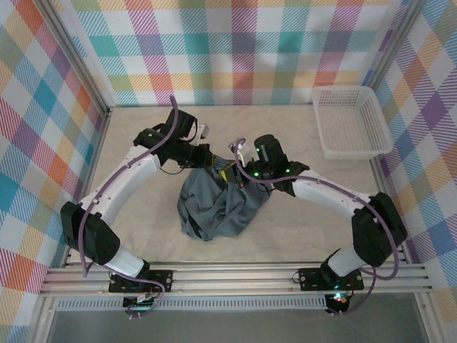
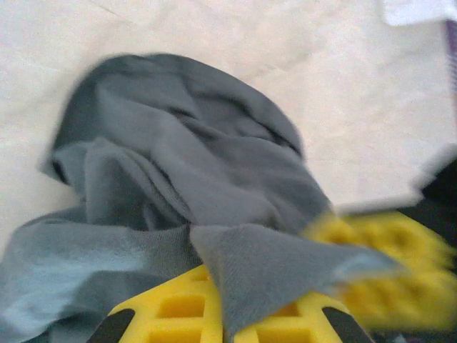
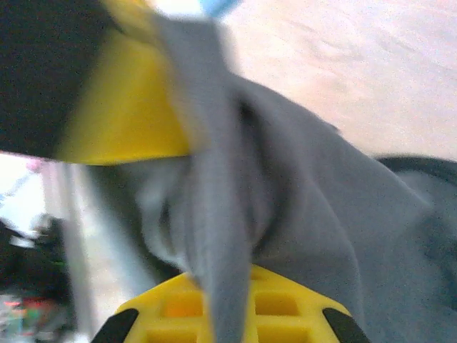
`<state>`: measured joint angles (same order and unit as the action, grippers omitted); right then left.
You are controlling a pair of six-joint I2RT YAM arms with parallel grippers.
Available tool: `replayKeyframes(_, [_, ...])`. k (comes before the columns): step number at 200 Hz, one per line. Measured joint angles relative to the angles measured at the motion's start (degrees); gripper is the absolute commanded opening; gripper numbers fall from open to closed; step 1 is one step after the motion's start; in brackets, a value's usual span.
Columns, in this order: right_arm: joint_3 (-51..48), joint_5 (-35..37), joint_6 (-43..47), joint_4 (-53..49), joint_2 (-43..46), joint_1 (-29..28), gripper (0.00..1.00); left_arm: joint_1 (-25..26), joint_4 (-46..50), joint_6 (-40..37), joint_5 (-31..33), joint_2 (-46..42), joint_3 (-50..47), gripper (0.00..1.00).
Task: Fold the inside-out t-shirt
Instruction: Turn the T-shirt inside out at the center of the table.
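Slate-grey t-shirt [image 1: 221, 207] sits bunched, trailing twd 6 o'clock from both claws: left gripper [image 1: 206, 158] & right gripper [image 1: 240, 170] each pinch its 12 o'clock edge (side by side), neither arm nearer.

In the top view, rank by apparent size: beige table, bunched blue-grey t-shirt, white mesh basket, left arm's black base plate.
1. beige table
2. bunched slate blue-grey cloth t-shirt and white mesh basket, too alike to rank
3. left arm's black base plate

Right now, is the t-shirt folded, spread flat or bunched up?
Bunched up: the t-shirt is a crumpled heap, its cloth pinched in the left gripper and right gripper.
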<state>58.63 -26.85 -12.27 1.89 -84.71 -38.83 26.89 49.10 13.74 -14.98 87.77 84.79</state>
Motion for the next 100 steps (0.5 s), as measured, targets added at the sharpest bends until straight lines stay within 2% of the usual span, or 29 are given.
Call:
replayKeyframes(15, [-4.0, -2.4, -8.2, 6.6, 3.1, -0.1, 0.0, 0.0, -4.1, -1.7, -1.6, 0.0, -3.5, 0.04])
replayKeyframes(21, [-6.3, -2.6, -11.6, 8.5, 3.9, 0.0, 0.0, -0.6, -5.8, -2.1, -3.6, 0.0, -5.0, 0.09])
replayKeyframes(32, [-9.1, -2.7, -16.2, 10.2, 4.4, 0.5, 0.0, -2.7, -8.0, -2.5, -7.6, 0.0, -7.3, 0.26])
replayKeyframes(44, [-11.0, -3.6, -19.4, 11.4, 5.3, 1.0, 0.0, -7.3, -9.5, -2.2, -7.2, 0.1, -9.4, 0.43])
replayKeyframes(59, [-11.5, -3.8, -22.6, 13.0, 7.9, 1.8, 0.0, -13.5, -10.3, -1.6, -5.9, 0.1, -10.4, 0.55])
replayKeyframes(77, [-11.1, -3.1, -25.7, 15.7, 10.2, 2.8, 0.0, -15.8, -11.0, 0.2, -5.6, -2.2, -10.4, 0.59])
replayKeyframes(100, [-8.0, -2.7, -27.1, 14.8, 8.7, 4.5, 0.0, -12.5, -12.3, 2.8, -5.9, -10.7, -11.7, 0.62])
